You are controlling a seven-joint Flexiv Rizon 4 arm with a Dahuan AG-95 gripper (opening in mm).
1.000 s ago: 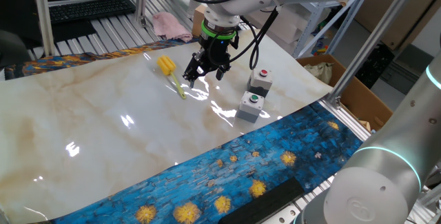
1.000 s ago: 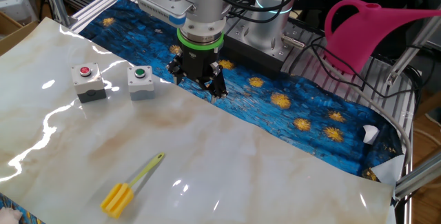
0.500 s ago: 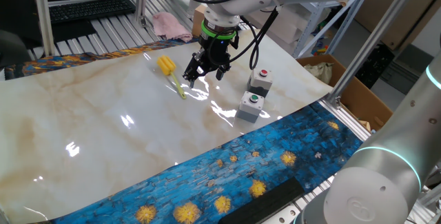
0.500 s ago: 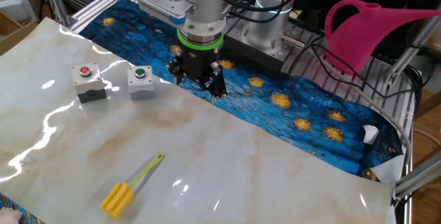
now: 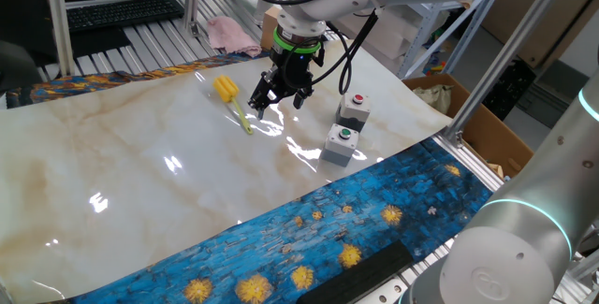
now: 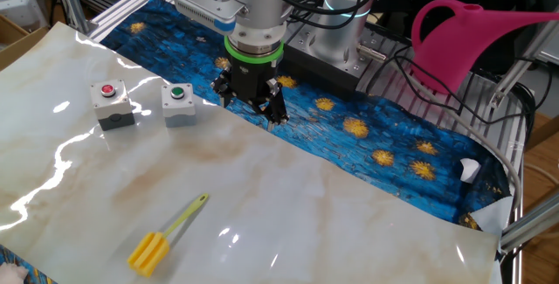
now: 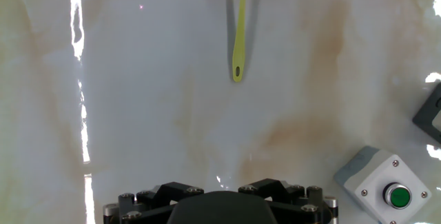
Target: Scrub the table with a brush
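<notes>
The yellow brush (image 5: 234,104) lies flat on the cream marble table (image 5: 140,182), bristly head toward the far edge. It also shows in the other fixed view (image 6: 175,226) and at the top of the hand view (image 7: 238,38), with the head cut off there. My gripper (image 5: 278,100) hovers above the table just right of the brush's handle, apart from it, open and empty. In the other fixed view the gripper (image 6: 251,107) hangs over the table's edge by the blue cloth. In the hand view the gripper's spread fingers show at the bottom edge; its fingertips are out of view.
Two grey button boxes stand near the gripper, one red-buttoned (image 5: 354,109) and one green-buttoned (image 5: 342,143), the green one also in the hand view (image 7: 386,182). A pink watering can (image 6: 472,39) sits beyond the blue cloth. A cardboard box (image 5: 468,108) stands off the table's side.
</notes>
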